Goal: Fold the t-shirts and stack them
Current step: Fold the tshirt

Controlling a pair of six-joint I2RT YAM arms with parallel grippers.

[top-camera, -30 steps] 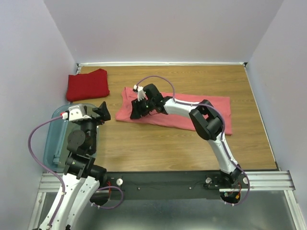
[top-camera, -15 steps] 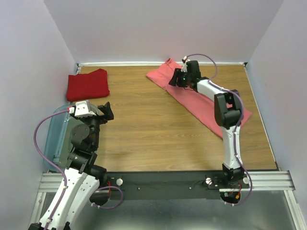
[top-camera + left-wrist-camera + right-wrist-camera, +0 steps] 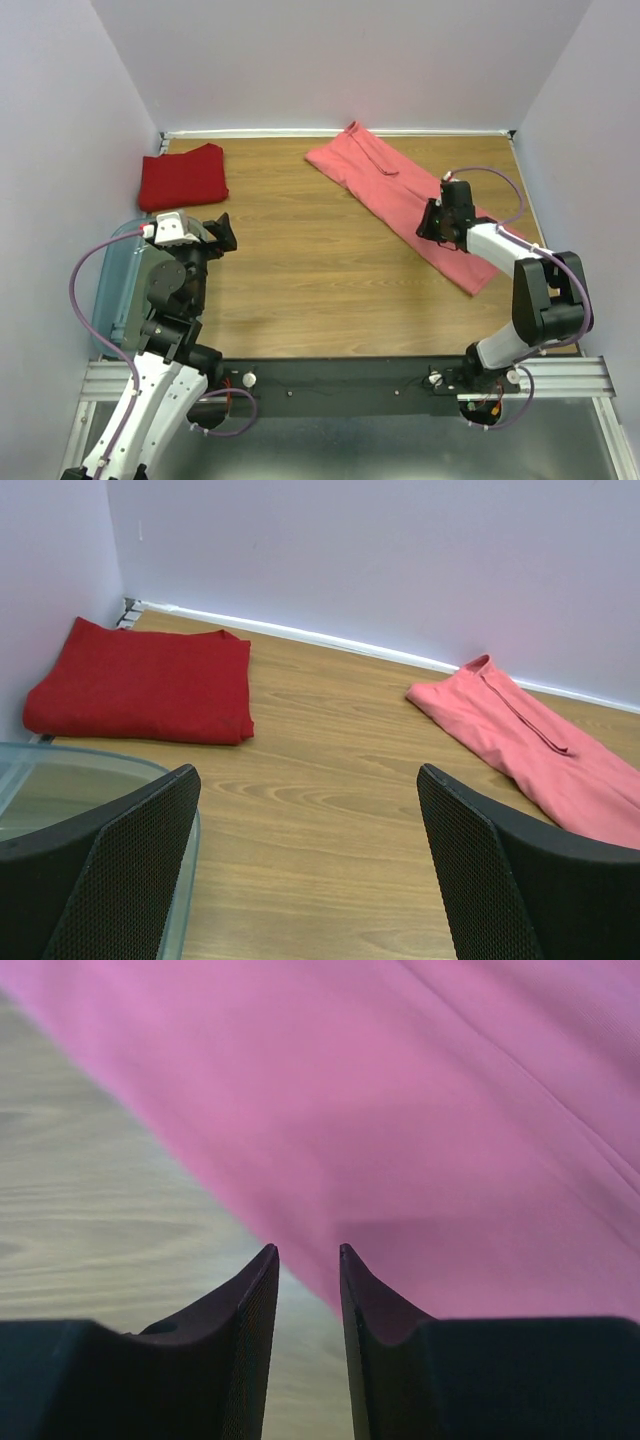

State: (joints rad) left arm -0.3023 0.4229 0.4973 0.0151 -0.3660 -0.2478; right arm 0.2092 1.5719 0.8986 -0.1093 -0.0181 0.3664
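The salmon-pink t-shirt (image 3: 392, 190) lies as a long diagonal strip from the back wall toward the right side; it also shows in the left wrist view (image 3: 545, 760). The deep red t-shirt (image 3: 183, 177) lies folded in the back left corner, also seen in the left wrist view (image 3: 140, 685). My right gripper (image 3: 432, 226) hovers low over the pink shirt's near edge (image 3: 420, 1110), its jaws a narrow gap apart with nothing between them (image 3: 307, 1252). My left gripper (image 3: 222, 232) is wide open and empty (image 3: 310, 860) above the table beside the bin.
A clear bluish plastic bin (image 3: 112, 290) stands at the left edge under my left arm; its rim shows in the left wrist view (image 3: 70, 765). Walls close the table at the back and both sides.
My right arm dragged the pink shirt from the table's middle to the back right, let go, and drew back along it toward the near right. The left arm barely moved.
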